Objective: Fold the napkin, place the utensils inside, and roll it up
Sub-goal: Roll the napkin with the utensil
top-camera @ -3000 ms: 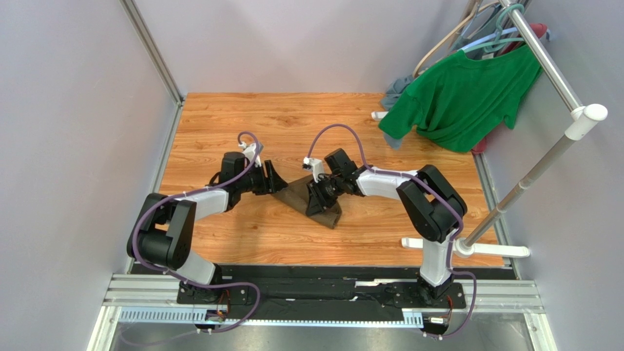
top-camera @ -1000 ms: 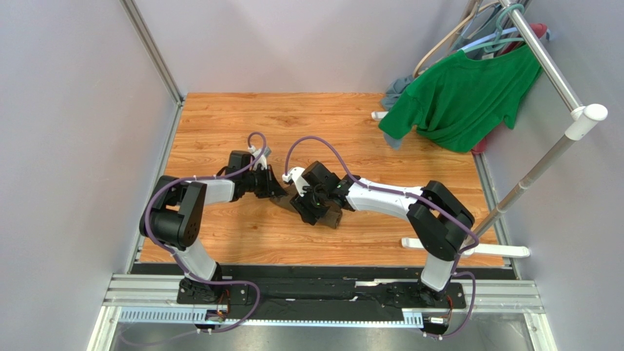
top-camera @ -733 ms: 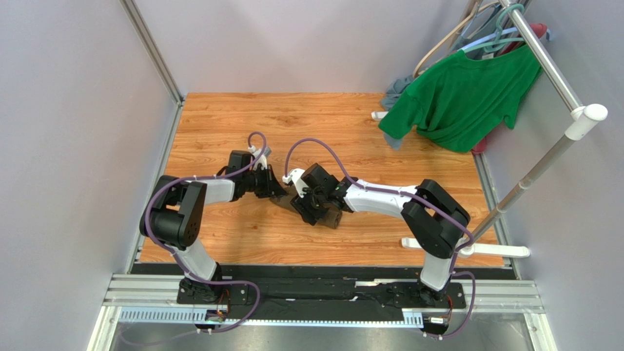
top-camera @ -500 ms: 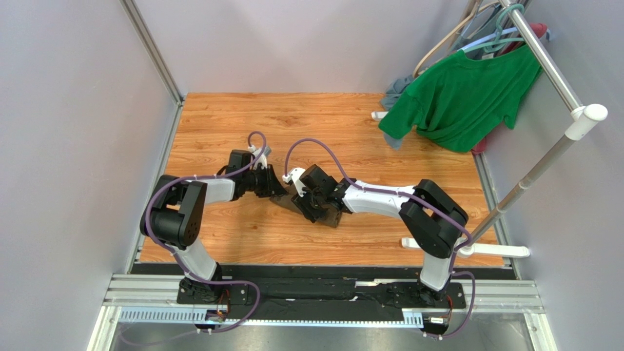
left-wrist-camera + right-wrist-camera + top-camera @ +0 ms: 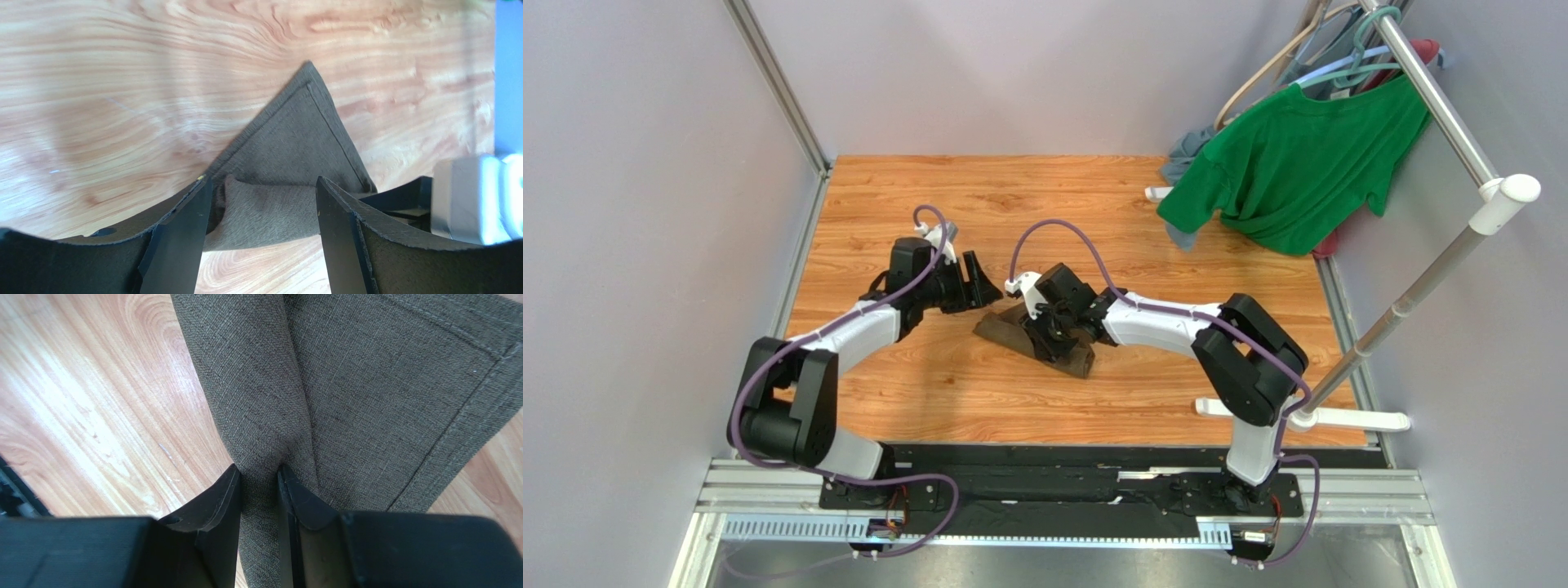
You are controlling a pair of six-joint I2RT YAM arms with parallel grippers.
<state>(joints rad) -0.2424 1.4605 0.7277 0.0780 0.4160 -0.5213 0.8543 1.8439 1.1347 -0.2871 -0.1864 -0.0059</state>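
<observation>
The napkin (image 5: pixel 1001 328) lies as a narrow folded bundle mid-table (image 5: pixel 891 208), its long axis running from far-left to near-right between the arms. The right gripper (image 5: pixel 258 471) sits on top of it, fingers nipped together on a raised ridge of cloth, so it is the nearer hand. The left gripper (image 5: pixel 263 184) hangs just off the bundle's left end, jaws apart, with the pointed corner straight ahead.

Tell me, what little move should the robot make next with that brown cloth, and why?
Probably the right gripper should roll its pinched fold of the napkin towards the loose pointed corner: the left gripper stands open, and that corner lies flat.
</observation>
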